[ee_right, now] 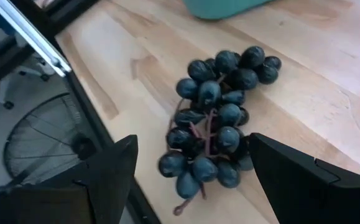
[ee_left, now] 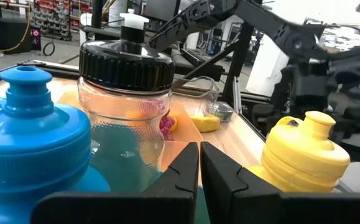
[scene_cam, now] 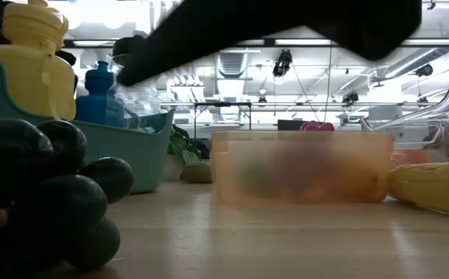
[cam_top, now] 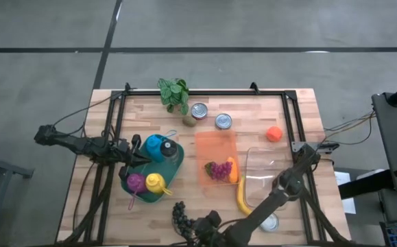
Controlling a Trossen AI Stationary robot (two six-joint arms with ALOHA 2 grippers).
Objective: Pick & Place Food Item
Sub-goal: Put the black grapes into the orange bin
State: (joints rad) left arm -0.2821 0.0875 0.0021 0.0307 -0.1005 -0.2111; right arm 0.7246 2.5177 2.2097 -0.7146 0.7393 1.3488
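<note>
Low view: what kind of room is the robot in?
Probably a robotics lab or workshop. Behind the wooden table hang bright ceiling lights over open floor, the left wrist view shows shelves of gear, and toy-like dark grapes lie ready for practice.

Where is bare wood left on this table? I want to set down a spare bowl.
The far-left strip beside the plant is bare, as is the wood between the orange ball and the far-right corner. The middle is crowded: teal tray, orange bin, clear tub, banana. At the near edge, the open right gripper is by the grapes.
</note>
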